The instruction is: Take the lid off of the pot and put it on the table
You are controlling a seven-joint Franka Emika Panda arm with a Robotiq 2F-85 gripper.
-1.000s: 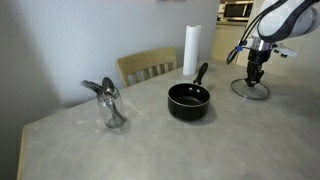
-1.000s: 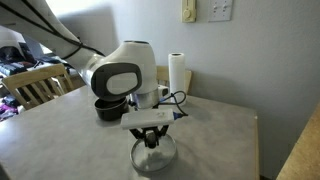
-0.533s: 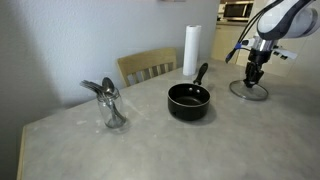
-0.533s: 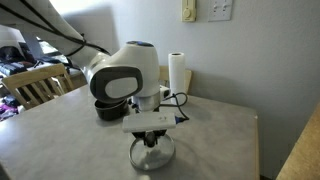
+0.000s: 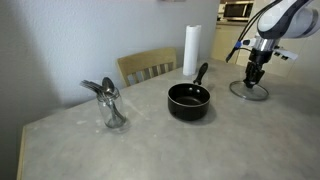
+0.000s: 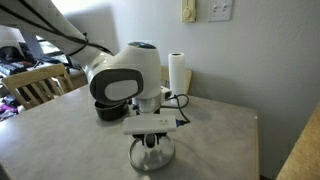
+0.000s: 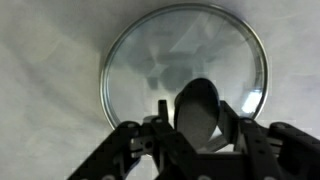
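The glass lid (image 5: 243,92) with its metal rim lies flat on the grey table (image 5: 200,145), to the right of the pot and apart from it. It also shows in an exterior view (image 6: 166,156) and fills the wrist view (image 7: 180,45). My gripper (image 5: 255,78) stands straight over it. Its fingers sit close on both sides of the black knob (image 7: 200,108), as an exterior view (image 6: 150,140) also shows. The black pot (image 5: 188,100) stands uncovered mid-table, handle pointing to the back. It is partly hidden behind my arm in an exterior view (image 6: 104,112).
A white paper towel roll (image 5: 191,50) stands behind the pot. A glass jar of metal utensils (image 5: 112,108) stands at the left. A wooden chair (image 5: 148,66) is behind the table. The table's edge (image 6: 256,135) runs well away from the lid.
The lid has settled flat on the table. My arm has shifted only slightly and the gripper stays on the knob.
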